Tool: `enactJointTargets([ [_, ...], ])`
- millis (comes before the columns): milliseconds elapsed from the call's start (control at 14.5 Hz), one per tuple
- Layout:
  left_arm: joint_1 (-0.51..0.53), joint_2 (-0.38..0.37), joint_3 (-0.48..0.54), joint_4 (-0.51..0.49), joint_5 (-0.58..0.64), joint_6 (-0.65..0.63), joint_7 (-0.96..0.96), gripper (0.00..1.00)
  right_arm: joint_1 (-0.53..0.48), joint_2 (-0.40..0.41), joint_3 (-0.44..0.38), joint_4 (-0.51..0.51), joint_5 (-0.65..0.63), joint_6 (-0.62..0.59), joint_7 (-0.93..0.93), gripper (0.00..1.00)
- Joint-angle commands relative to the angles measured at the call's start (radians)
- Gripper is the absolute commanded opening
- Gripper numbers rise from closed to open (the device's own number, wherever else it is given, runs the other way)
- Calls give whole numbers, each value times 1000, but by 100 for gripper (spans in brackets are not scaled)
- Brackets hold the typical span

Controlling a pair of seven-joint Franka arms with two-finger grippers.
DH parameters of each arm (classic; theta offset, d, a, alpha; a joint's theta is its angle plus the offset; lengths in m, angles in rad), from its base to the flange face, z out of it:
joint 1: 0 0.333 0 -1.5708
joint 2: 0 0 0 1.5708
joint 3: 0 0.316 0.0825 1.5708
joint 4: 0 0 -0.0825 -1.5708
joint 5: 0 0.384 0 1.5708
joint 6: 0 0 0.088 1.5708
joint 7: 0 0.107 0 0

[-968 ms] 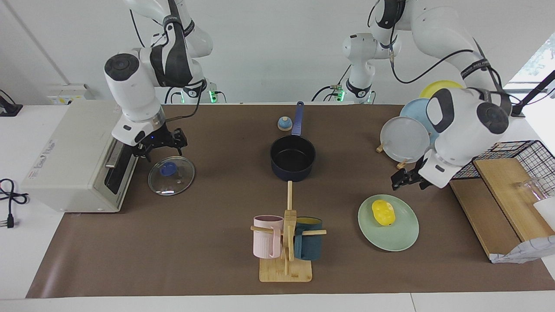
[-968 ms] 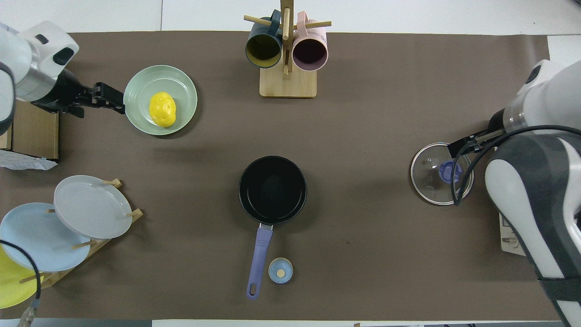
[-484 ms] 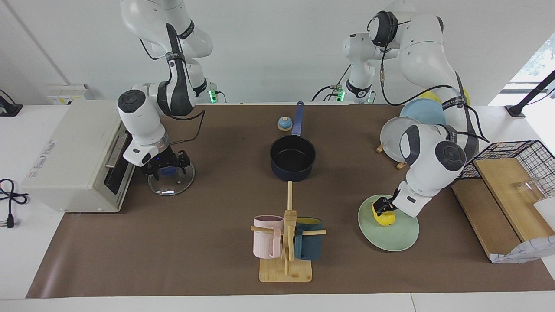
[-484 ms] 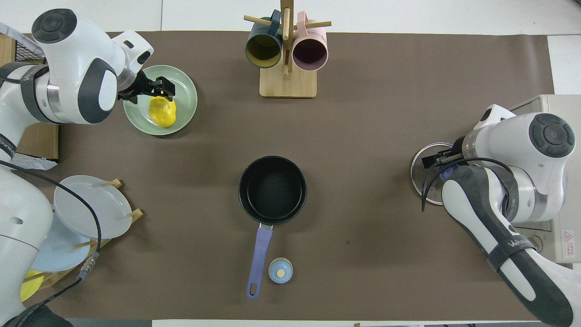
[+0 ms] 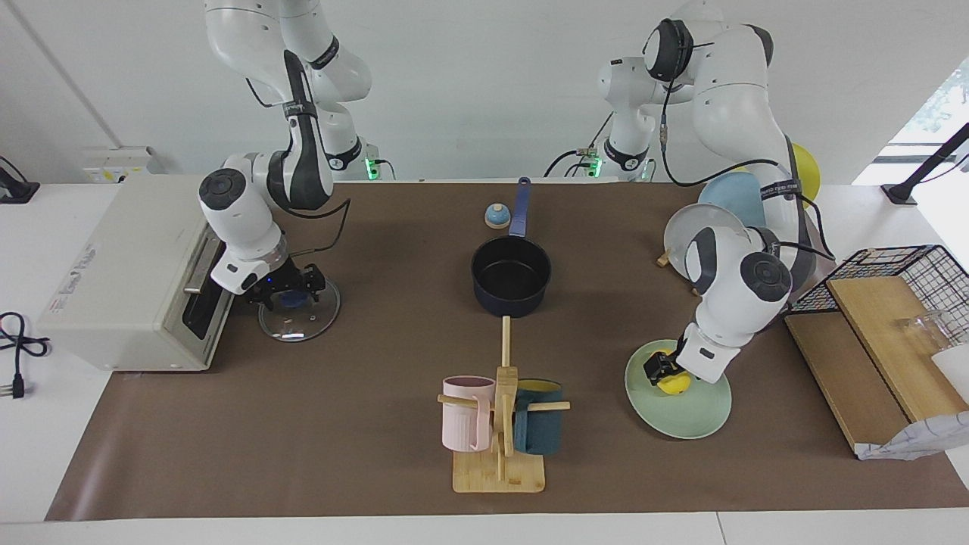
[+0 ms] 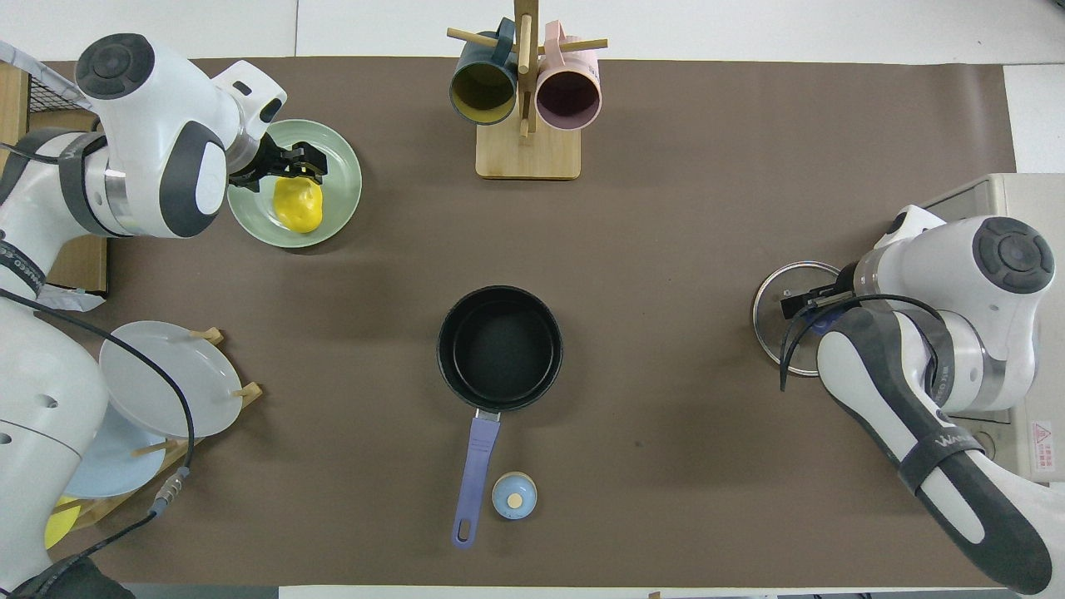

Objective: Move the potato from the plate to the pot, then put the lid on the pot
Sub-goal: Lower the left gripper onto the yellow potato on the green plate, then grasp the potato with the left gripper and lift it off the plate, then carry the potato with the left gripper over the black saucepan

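The yellow potato (image 5: 675,384) lies on the mint-green plate (image 5: 685,416), toward the left arm's end of the table. My left gripper (image 5: 660,369) is down on the potato and covers part of it; it also shows in the overhead view (image 6: 297,166) over the potato (image 6: 298,206) and plate (image 6: 337,204). The dark pot (image 5: 511,274) with its blue handle stands empty mid-table (image 6: 499,348). The glass lid (image 5: 299,318) lies flat in front of the toaster oven. My right gripper (image 5: 291,291) is low over the lid (image 6: 778,312), open, with a finger on each side of the blue knob.
A mug tree (image 5: 500,424) with a pink and a teal mug stands farther from the robots than the pot. A small bell (image 5: 496,216) sits beside the pot's handle. A plate rack (image 5: 711,227) and a wire basket (image 5: 901,280) are at the left arm's end, and a toaster oven (image 5: 121,272) at the right arm's end.
My left gripper has come down from beside the plate onto the potato. My right gripper has lowered from above the lid to around its knob. The potato, pot and lid have not moved.
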Motion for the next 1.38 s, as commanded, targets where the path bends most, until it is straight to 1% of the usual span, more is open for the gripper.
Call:
enactJointTargets([
  [0,-9,-32,9,-44,23,26,-23,79,-16,-19,8,-21,24,-4,-56,94],
  [69,-7,-32,9,-41,23,21,-19,35,-16,-20,8,-21,22,-7,-60,89],
  [138,-6,-32,9,-41,25,20,-17,0,-14,-22,8,-21,22,-8,-61,85],
  [277,-9,-32,9,-37,25,14,-22,0,-14,-22,9,-17,22,-8,-61,80],
  [415,-16,-41,9,-6,15,-17,-25,0,-14,-22,9,-15,22,-22,-64,70],
  [484,-18,-62,6,28,9,-69,-40,0,-16,-22,9,-12,22,-28,-71,63],
  [622,-42,-137,-10,26,-8,-127,-165,0,-14,-22,9,-10,22,-28,-84,55],
  [761,-120,-220,-11,11,-11,-218,-291,0,-16,-20,9,-6,22,-31,-96,46],
  [830,-163,-274,-13,0,-11,-265,-355,0,-14,-20,9,-3,22,-41,-111,41],
  [968,-252,-338,-14,-59,-11,-299,-452,0,-14,-17,9,11,22,-54,-111,40],
  [1037,-301,-360,-14,-101,-11,-290,-510,0,-14,-16,9,20,22,-64,-113,40],
  [1106,-347,-388,-14,-163,-11,-249,-555,0,-14,-16,9,29,24,-73,-113,40],
  [1245,-426,-453,-14,-341,-11,-50,-618,0,-11,-10,11,58,24,-108,-113,40],
  [1314,-456,-471,-14,-410,-11,33,-637,0,-5,-8,11,84,24,-138,-113,35],
])
